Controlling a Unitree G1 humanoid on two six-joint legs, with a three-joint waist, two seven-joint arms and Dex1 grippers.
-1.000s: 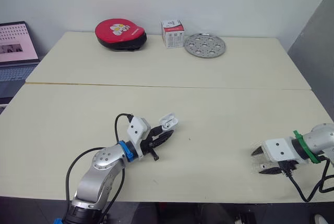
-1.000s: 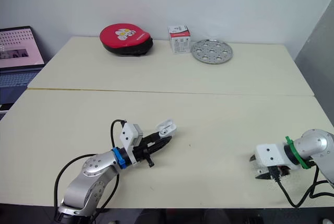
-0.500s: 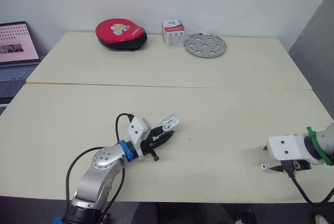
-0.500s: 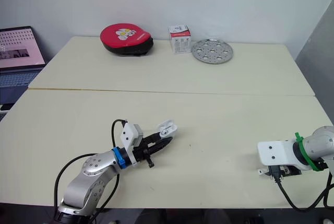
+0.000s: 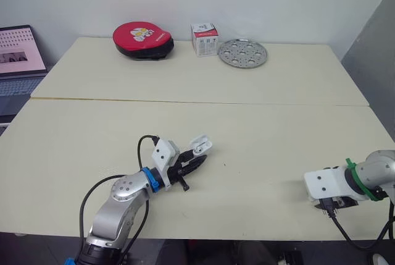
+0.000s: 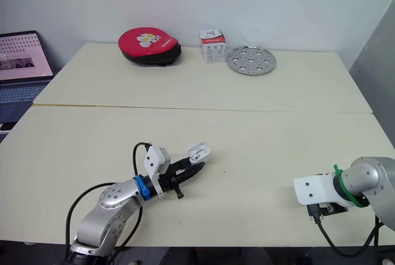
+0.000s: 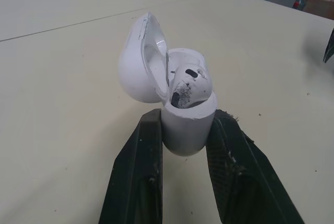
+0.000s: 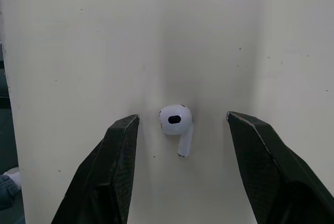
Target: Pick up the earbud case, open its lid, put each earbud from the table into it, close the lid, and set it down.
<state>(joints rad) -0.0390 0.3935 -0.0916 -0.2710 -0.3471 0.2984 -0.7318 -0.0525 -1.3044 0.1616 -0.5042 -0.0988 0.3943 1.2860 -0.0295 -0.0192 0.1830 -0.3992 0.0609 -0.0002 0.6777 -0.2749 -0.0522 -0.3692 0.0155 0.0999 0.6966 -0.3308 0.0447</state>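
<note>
Step in hand: judging by the layout, picking up the second earbud for the case.
Earbud case (image 7: 187,125): off the tabletop (image 5: 259,129) near the middle of the near half, lid swung open and upright, one earbud already seated in it.
Left gripper (image 5: 192,164): points toward 2 o'clock; its fingers (image 7: 141,166) pinch the case body from both sides, below the rim.
Loose earbud (image 8: 175,120): lies flat on the tabletop at about 4 o'clock, well apart from the case, stem pointing back toward the wrist.
Right gripper (image 8: 181,118): hangs over the earbud, fingers (image 8: 117,151) spread wide with a gap to the bud on each side.
How to do it well: lower straight down until the tips nearly meet the tabletop, then close slowly on the round head rather than the thin stem.
Risk: the bud is small and smooth; an off-centre squeeze could flick it away.
Case side: hold it steady with the free socket facing up.
</note>
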